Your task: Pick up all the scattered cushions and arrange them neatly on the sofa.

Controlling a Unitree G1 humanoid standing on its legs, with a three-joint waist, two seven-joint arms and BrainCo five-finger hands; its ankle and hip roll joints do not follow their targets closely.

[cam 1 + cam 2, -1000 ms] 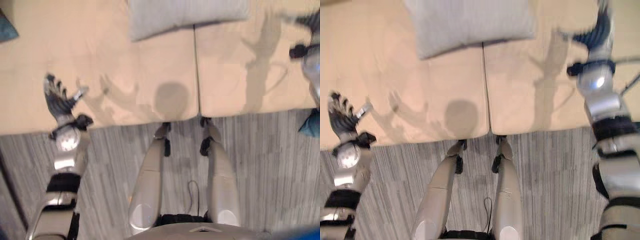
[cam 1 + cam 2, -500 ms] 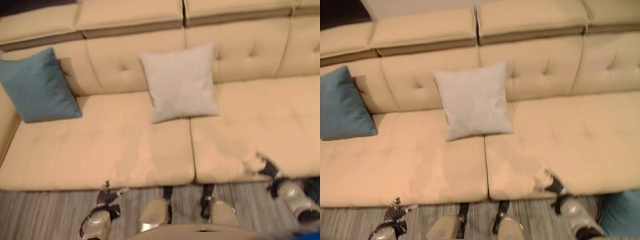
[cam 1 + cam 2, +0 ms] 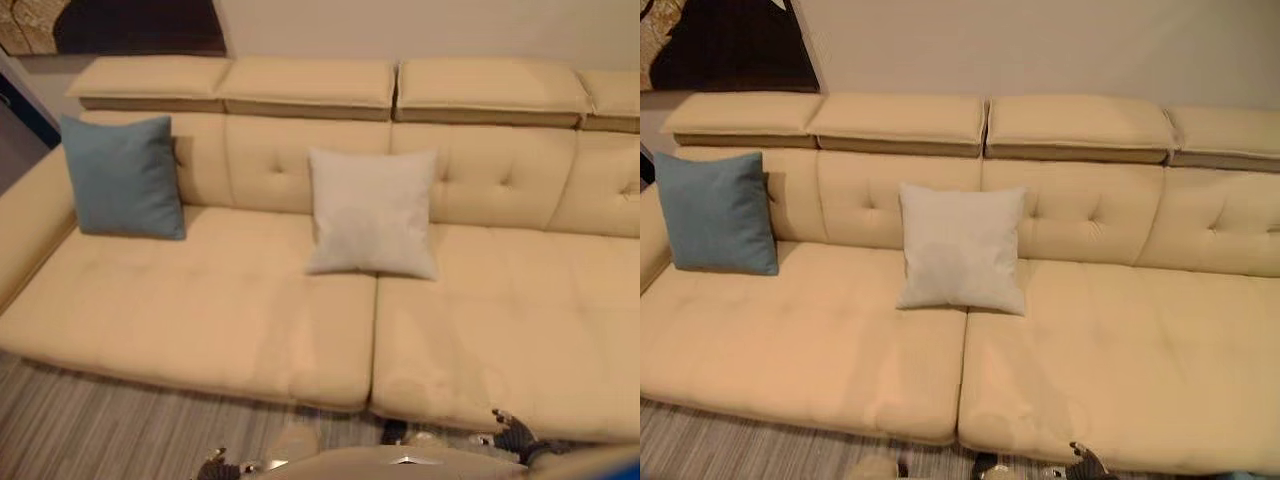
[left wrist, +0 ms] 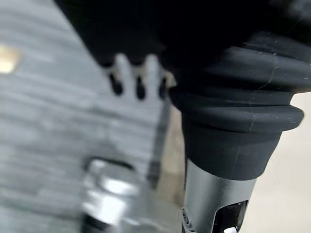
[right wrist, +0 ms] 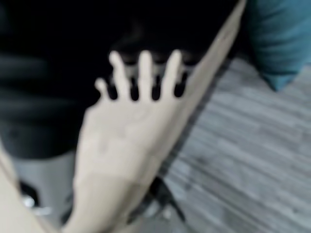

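At the near edge of the scene, low down, the right robot hand (image 3: 512, 435) shows just in front of the sofa's (image 3: 200, 310) front edge, over the striped grey floor (image 3: 90, 430). In its own wrist view its fingers (image 5: 141, 73) are spread straight and wide, holding nothing, with the sofa's front edge running past them and a teal cushion (image 5: 279, 39) lying on the floor just beyond that edge. The left robot hand (image 3: 215, 468) barely peeks in at the bottom, also over the floor; its wrist view shows straight fingers (image 4: 138, 77) in a row, relaxed and holding nothing.

Further back, the beige sofa spans the whole width. The seat's front half is bare. A grey cushion (image 3: 372, 212) stands near the middle of the seat, leaning upright against the backrest, right at the seam between the two seat pads. A blue cushion (image 3: 124, 177) stands upright at the sofa's left end, in the corner between backrest and armrest, well apart from the grey one.

Behind the sofa is a pale wall (image 3: 1040, 45), with a dark picture (image 3: 730, 45) at its left.
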